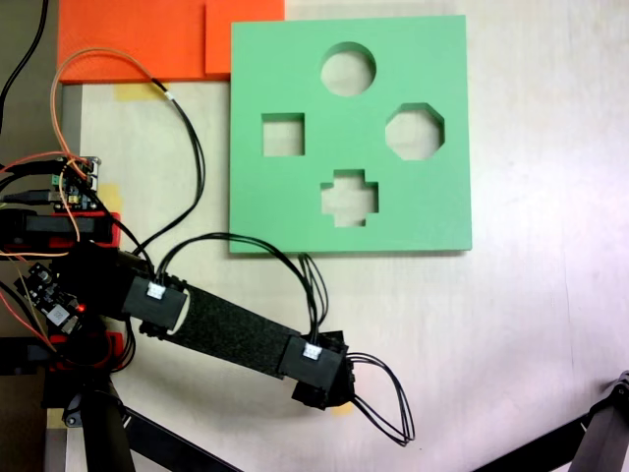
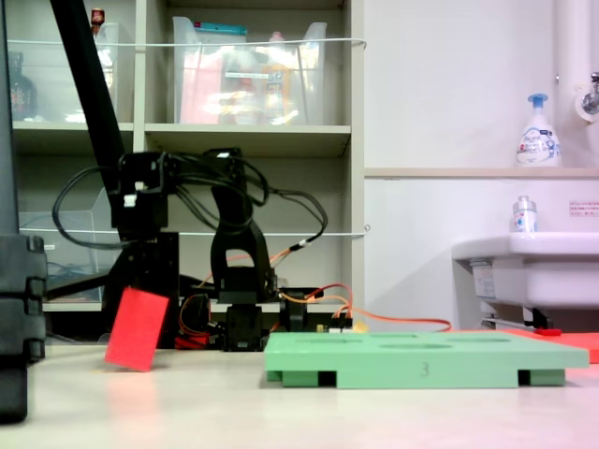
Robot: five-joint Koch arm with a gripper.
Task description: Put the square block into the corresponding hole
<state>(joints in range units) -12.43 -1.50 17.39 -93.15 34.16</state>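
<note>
The square block (image 2: 137,329), a bright red foam cube, hangs tilted just above the tabletop at the second exterior view's left. My gripper (image 2: 148,292) comes down on its top from the black arm and is shut on it. In the first exterior view the arm's wrist (image 1: 316,366) covers both the gripper and the block, below the green foam board (image 1: 295,211). The corresponding hole (image 1: 283,135), a square cutout, lies empty at the board's left, well away from the wrist. The board (image 2: 426,358) lies flat to the block's right in the second exterior view.
The board also has round (image 1: 348,69), octagonal (image 1: 414,131) and cross-shaped (image 1: 349,197) cutouts. Orange foam sheets (image 1: 147,39) lie at the top left. The arm's base, circuit board (image 1: 74,182) and loose cables crowd the left edge. A black stand leg (image 1: 600,433) crosses the bottom right.
</note>
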